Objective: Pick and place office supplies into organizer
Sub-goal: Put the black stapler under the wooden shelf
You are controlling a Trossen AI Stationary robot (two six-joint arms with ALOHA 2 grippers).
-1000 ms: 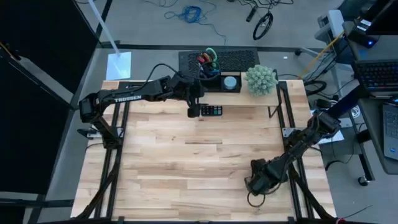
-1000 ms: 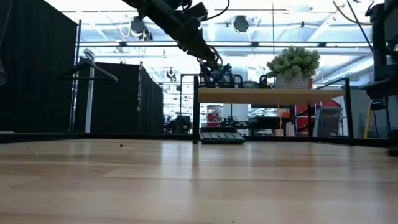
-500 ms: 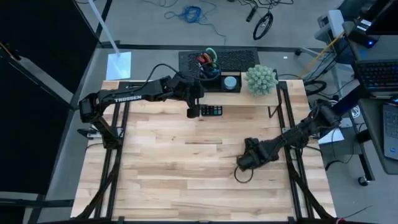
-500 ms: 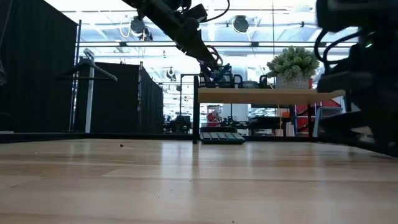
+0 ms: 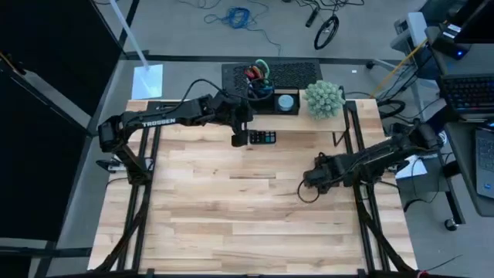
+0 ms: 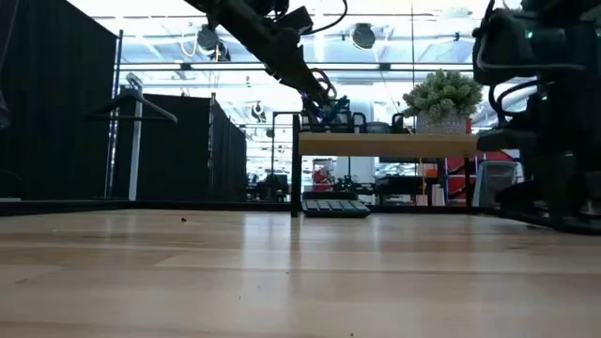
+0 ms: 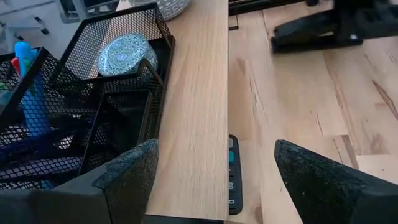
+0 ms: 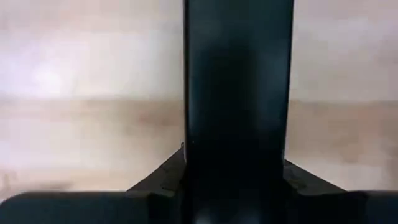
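Two robot arms at a wooden worktop (image 5: pixel 231 208), with the office supplies gathered on a shelf riser (image 5: pixel 309 116) along its far edge. The black mesh organizer (image 7: pixel 93 106) sits on the riser; a blue-grey disc (image 7: pixel 127 55) lies flat in one compartment, blue pens (image 7: pixel 28 93) fill another, and the scissors (image 5: pixel 257 75) stand handles-up at the back of the tray. The left tool (image 7: pixel 214 171) hovers just beside the organizer at the riser's front edge, its fingers spread wide and holding nothing — the tray lies to one side of it, and the riser's long axis runs straight ahead between the fingers.

The left arm is by far the nearer to the organizer; the right tool (image 5: pixel 309 181) hangs well apart, over the bare middle-right of the worktop. Its wrist camera shows a dark object held between its fingers, against blurred wood.

A calculator (image 5: pixel 262 137) lies half tucked under the riser, and a fuzzy green plant (image 5: pixel 323 99) sits at the riser's right. No loose item shows on the worktop, though the arms may hide some; with an item still in the right gripper, the sorting is not yet done.
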